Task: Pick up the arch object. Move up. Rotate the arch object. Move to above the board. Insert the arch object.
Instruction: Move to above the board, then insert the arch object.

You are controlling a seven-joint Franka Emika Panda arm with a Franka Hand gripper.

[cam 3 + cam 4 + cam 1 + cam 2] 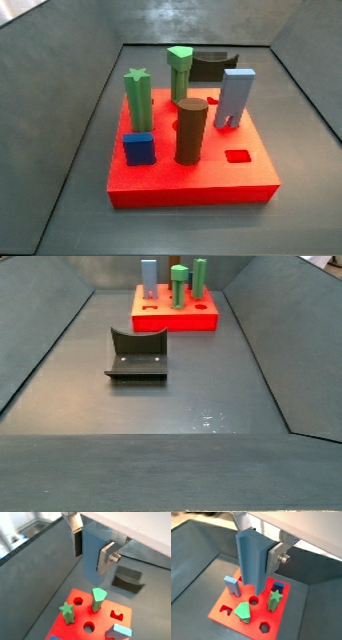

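My gripper [91,554] is shut on the arch object [90,568], a tall blue piece with a curved hollow along one side. I hold it upright and high above the board [80,619]. In a wrist view the gripper [258,556] and the arch object [251,562] hang over the middle of the board [228,609]. The board is a thick red slab with shaped holes, also in both side views [187,185] [174,321]. The gripper and the held piece are out of both side views.
Standing in the board are a green star [138,100], a green pentagonal post [179,70], a brown cylinder [191,130], a light blue block [237,98] and a blue cube [138,148]. The fixture [138,354] stands on the grey floor apart from the board. Sloped bin walls surround the floor.
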